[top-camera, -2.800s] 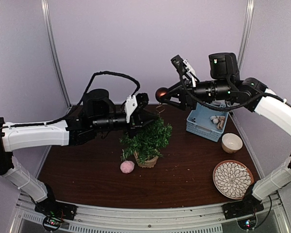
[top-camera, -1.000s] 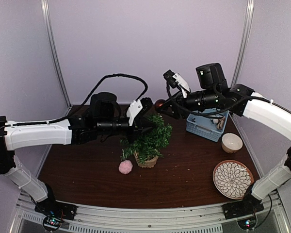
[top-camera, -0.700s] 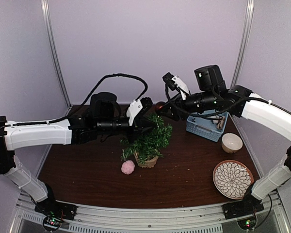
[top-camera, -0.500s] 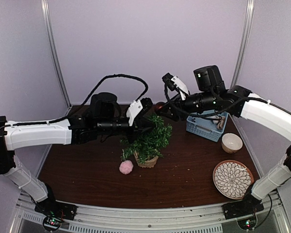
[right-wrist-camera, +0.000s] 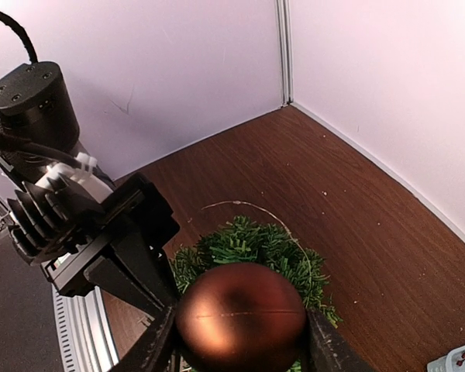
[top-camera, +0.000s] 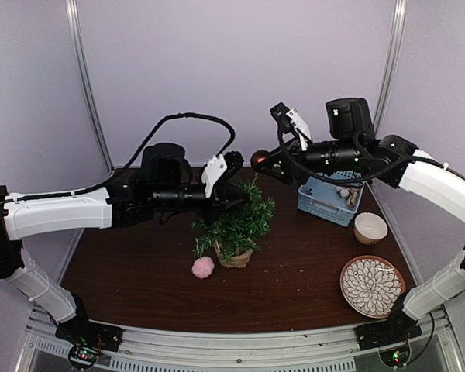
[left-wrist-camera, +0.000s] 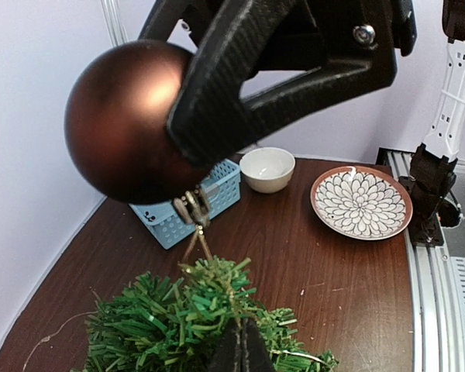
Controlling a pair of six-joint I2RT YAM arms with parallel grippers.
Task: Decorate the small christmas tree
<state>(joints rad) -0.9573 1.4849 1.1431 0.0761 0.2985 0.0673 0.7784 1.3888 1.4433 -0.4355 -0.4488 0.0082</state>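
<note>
There is one small christmas tree (top-camera: 236, 225), one brown ball ornament (left-wrist-camera: 128, 116) and one pink pom-pom (top-camera: 203, 267). The wooden table (top-camera: 294, 271) also carries three containers, one of each kind: one blue basket (top-camera: 319, 200), one small white bowl (top-camera: 370, 228) and one round plate (top-camera: 371, 286) with a petal pattern. The basket holds a few small pale pieces, too small and crowded to count, and two grippers are in view, the left gripper (left-wrist-camera: 236, 353) and the right gripper (top-camera: 260, 160).
</note>
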